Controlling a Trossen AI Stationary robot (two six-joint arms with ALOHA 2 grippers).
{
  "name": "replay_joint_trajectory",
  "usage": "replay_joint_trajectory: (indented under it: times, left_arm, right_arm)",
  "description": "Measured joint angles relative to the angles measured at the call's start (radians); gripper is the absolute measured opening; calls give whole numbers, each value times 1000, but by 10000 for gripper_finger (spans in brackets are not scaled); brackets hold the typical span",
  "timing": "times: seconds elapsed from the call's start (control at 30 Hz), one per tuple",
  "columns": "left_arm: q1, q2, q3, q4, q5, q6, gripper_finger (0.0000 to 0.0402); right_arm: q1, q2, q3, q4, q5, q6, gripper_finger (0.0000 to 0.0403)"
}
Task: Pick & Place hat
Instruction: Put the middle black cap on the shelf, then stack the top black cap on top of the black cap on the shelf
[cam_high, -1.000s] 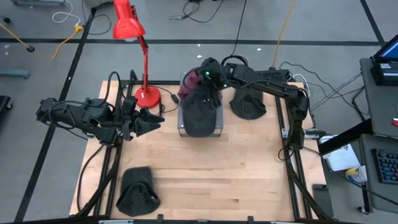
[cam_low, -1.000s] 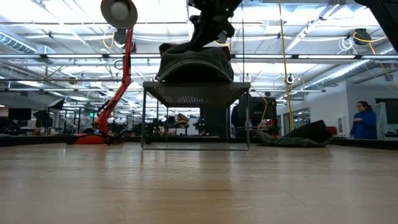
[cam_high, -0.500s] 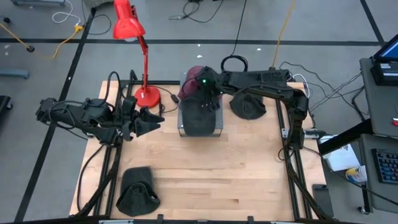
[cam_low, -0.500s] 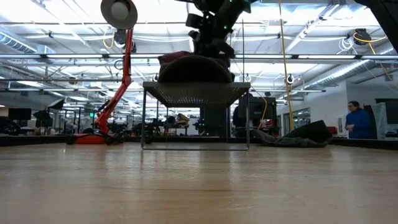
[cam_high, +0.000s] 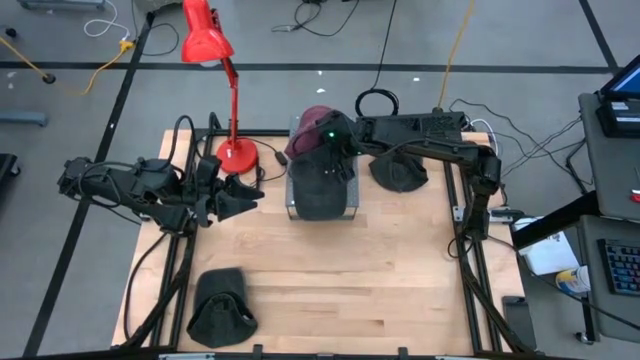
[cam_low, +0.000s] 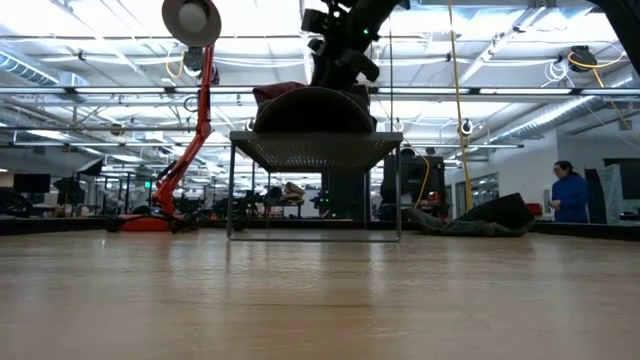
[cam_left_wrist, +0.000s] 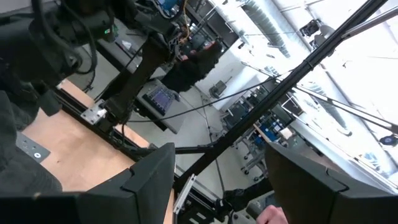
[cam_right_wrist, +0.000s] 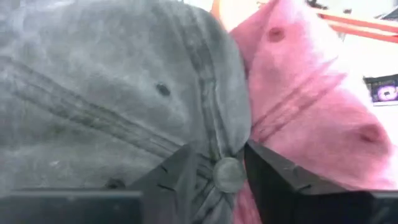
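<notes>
The right fingers (cam_high: 330, 150) are down on the crown of a dark grey hat (cam_high: 320, 190), which lies on a small wire rack (cam_high: 352, 208) at the back of the bench (cam_high: 340, 280). In the right wrist view the two fingertips (cam_right_wrist: 171, 177) stand a little apart, one on each side of the grey hat's top button (cam_right_wrist: 228, 174); they press against the cloth, but I cannot tell whether they have hold of it. Just past the fingers, touching the grey hat on the same rack, lies a pink hat (cam_right_wrist: 311, 106).

Another dark hat (cam_high: 400, 170) lies on the bench just beside the rack, under the right arm. A further dark hat (cam_high: 220, 305) lies well apart, at the near left corner.

The left fingers (cam_high: 240, 197) hang open and empty near the base of a red lamp (cam_high: 237, 155).

A person (cam_low: 568, 195) stands in the room behind.
</notes>
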Motion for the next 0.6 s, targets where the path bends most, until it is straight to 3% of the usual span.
replay_joint_trajectory:
  times: [0.27, 0.6]
  left_arm:
    - [0, 0, 0, 1, -1, -5, 255]
    - [0, 0, 0, 2, -1, -43, 255]
  right_arm:
    - [5, -29, 1, 39, 44, 144, 201]
    - [50, -144, 0, -124, 120, 714, 221]
